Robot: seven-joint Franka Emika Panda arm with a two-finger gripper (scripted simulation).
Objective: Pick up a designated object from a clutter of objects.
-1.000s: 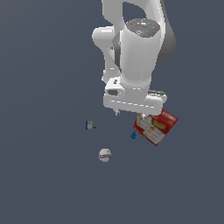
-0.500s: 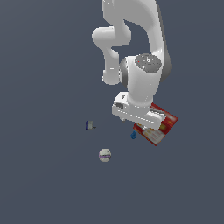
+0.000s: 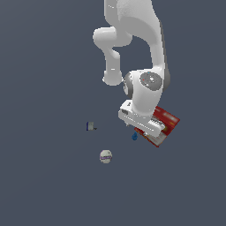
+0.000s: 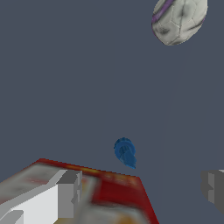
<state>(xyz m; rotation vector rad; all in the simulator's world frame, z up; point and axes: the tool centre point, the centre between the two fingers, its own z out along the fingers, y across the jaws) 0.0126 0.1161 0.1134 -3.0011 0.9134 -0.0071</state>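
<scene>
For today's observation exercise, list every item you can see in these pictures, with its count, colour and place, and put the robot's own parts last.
Blue thing: one, bright blue, tiny, on the floor beside the red box's corner.
Red box: one, red with pale panels, partly behind the arm.
Ball: one, white with a purple mark, alone.
Block: one, grey-blue, at the exterior view's left.
Floor: dark grey.
Arm: one, white.
Tool: one, fingers apart, near the blue thing.
</scene>
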